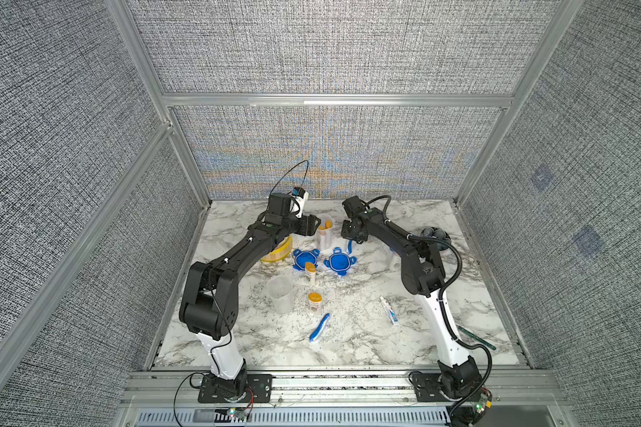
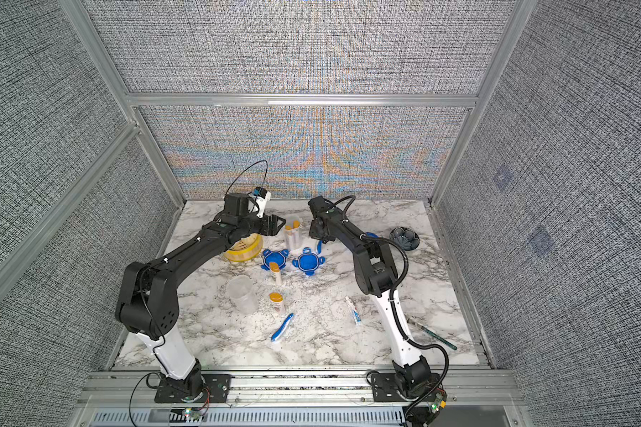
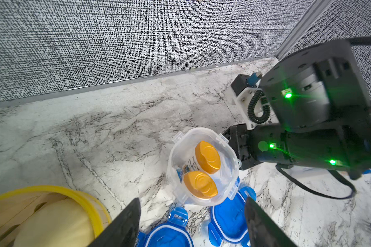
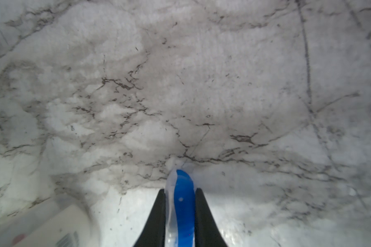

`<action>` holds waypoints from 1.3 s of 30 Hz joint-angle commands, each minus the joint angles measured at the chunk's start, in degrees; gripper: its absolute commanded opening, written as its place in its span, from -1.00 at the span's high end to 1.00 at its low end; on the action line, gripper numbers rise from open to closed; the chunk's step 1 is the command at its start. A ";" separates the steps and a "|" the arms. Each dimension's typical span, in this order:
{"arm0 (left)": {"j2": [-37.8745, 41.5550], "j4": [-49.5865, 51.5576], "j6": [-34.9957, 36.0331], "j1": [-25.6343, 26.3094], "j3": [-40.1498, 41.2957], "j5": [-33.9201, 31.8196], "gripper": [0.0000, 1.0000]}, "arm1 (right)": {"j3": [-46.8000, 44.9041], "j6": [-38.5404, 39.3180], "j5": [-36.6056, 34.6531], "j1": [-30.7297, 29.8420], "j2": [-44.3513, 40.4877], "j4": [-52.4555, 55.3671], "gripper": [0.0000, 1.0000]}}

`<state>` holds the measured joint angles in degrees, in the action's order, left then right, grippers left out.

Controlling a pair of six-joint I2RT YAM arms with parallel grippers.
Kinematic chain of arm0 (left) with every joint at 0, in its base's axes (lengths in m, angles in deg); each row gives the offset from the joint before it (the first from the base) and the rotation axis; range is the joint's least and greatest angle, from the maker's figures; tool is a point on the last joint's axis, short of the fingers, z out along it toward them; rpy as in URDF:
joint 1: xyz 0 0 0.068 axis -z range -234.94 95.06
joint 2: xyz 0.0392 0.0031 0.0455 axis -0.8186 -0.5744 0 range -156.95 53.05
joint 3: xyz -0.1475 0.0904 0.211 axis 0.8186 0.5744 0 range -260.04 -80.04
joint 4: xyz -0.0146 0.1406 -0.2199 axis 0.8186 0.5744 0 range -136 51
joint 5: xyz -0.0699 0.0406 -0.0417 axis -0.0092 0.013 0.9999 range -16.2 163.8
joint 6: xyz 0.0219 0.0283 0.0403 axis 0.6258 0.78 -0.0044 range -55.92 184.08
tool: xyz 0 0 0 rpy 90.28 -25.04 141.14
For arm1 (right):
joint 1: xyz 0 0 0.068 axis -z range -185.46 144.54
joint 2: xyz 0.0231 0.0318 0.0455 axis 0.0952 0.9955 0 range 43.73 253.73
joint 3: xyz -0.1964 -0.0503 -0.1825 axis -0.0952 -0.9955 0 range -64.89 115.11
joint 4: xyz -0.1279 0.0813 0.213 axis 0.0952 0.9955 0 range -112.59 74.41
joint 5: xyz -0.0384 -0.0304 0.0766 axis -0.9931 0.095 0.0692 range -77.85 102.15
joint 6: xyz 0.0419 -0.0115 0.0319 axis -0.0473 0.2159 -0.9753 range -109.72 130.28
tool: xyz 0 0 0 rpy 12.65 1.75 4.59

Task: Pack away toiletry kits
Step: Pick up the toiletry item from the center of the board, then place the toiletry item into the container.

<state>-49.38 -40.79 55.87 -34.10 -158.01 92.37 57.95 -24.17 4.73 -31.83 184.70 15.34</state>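
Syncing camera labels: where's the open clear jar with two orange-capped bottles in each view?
In both top views: clear jar, back centre, just behind the blue clip lids.
Left wrist: clear jar just beyond the same lids, seen into from above.
Right wrist: not in it.
Shared landmark: the blue clip lids, absent only from the right wrist view.

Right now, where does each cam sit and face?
Top views: high behind the bases, looking down over the marble table; left arm and right arm whole.
Left wrist: on the left arm, facing the jar of orange-capped bottles past the open left gripper; right arm's wrist shows.
Right wrist: on the right arm, facing down at the table; right gripper shut on a toothbrush.
Shared: the jar, top and left wrist views.
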 commanded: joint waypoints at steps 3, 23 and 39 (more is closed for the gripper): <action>1.21 -0.06 0.05 -0.01 -0.12 0.37 -0.51 | -2.21 2.24 -1.46 0.24 -5.78 -4.20 0.70; 3.57 -1.35 -0.16 -0.54 -0.25 1.74 -0.51 | -23.59 24.94 9.85 -4.15 -26.17 -51.78 0.82; 6.28 -0.73 -0.23 -1.50 0.98 0.94 -0.51 | -27.21 24.98 12.50 -4.57 -19.01 -66.58 0.87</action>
<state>-43.59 -41.16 55.48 -35.45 -157.05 93.33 31.84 0.72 16.70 -36.47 165.42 -45.83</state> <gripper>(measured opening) 0.754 0.189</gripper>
